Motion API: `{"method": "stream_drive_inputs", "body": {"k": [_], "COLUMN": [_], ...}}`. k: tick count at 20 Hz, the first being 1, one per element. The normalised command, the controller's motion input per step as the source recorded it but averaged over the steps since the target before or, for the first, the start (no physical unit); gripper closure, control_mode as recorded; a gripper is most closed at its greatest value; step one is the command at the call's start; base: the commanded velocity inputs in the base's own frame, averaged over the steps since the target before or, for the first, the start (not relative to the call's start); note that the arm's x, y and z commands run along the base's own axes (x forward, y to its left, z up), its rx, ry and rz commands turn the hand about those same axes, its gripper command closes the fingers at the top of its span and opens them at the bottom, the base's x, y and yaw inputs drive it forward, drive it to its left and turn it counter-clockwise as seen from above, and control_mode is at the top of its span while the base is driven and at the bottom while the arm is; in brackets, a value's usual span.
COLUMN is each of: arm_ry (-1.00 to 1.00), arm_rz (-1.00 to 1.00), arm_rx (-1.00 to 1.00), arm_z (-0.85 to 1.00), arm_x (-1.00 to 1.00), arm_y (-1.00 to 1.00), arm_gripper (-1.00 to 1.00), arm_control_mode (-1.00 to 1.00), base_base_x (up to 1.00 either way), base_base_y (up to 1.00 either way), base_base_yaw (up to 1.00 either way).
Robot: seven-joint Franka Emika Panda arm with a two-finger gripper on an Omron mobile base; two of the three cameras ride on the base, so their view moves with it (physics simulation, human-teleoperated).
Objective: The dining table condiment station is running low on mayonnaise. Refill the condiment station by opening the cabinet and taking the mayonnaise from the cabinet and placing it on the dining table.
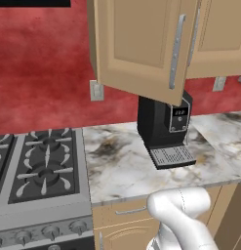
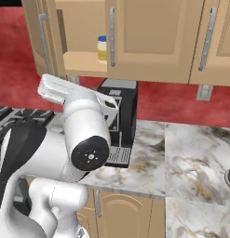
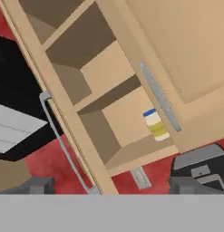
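Note:
The tan wall cabinet [image 2: 149,37] has its left door [image 2: 42,37] swung open and its right door shut. On the lower board inside stands the mayonnaise [image 2: 102,49], a pale-yellow jar with a blue lid, half hidden behind the shut door's edge. The hand view looks into the cabinet [image 3: 109,97] and shows the mayonnaise [image 3: 156,125] deep inside, beside the shut door's bar handle. My gripper [image 3: 109,186] is open and empty, in front of the cabinet and well short of the jar. In the left base view the open door [image 1: 141,44] blocks the inside. The dining table is out of view.
A black coffee machine [image 1: 166,127] stands on the marble counter [image 1: 122,166] right under the cabinet. A gas stove [image 1: 39,161] joins the counter on the left. Wall outlets [image 1: 96,91] sit on the red wall. Low arched-door cabinets [image 2: 121,214] lie below.

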Motion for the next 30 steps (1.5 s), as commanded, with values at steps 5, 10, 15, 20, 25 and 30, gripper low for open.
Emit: {"method": "stream_drive_inputs", "body": {"k": [5,10,15,20,25,30], "arm_ry": [0.23,0.2,0.08,0.03,0.07,0.08], "arm_rz": [0.04,0.06,0.2,0.23,0.23,0.21], "arm_rx": [0.15,0.09,0.1,0.08,0.04,0.0], "arm_z": [-0.3,-0.17,-0.13,-0.16,-0.08,0.0], "arm_x": [0.71,0.95,0.65,0.4,0.21,0.0], "arm_y": [-0.07,0.02,0.0,0.23,0.49,0.66], "arm_gripper": [-1.0,-1.0,-1.0,-1.0,-1.0,-1.0], "arm_control_mode": [-1.0,-1.0,-1.0,-1.0,-1.0,-1.0], "base_base_x": [0.0,0.0,0.0,0.0,0.0,0.0], "base_base_y": [0.0,0.0,0.0,0.0,0.0,0.0], "base_base_yaw": [0.0,0.0,0.0,0.0,0.0,0.0]}}
